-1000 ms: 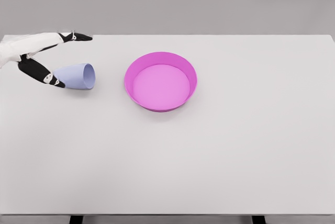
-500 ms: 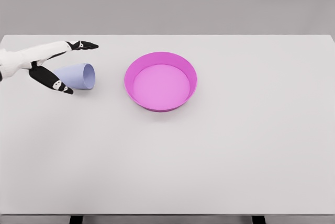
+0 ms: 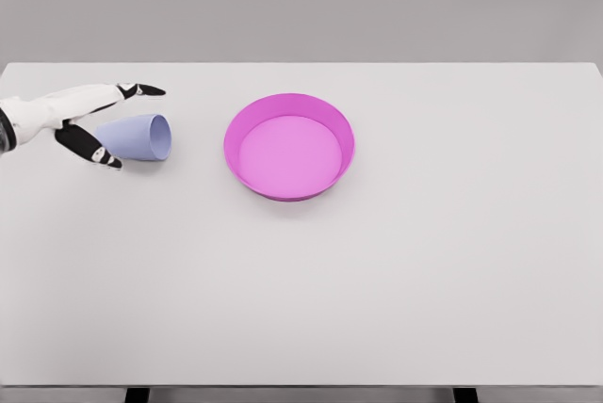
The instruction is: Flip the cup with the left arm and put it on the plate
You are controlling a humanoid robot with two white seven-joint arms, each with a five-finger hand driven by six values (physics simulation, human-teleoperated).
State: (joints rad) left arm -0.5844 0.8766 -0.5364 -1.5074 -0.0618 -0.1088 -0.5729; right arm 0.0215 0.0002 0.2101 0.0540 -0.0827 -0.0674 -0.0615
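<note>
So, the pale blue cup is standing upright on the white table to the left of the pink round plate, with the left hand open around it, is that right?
Not quite: the pale blue cup is not upright but lying on its side, mouth towards the pink round plate, as the head view shows. The rest holds: it rests on the white table left of the plate, with the left hand open around it.

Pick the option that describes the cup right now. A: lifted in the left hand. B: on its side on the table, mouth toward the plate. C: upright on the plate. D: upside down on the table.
B: the cup lies on its side on the table, its open mouth facing the plate, with the left hand open around its base end.
</note>
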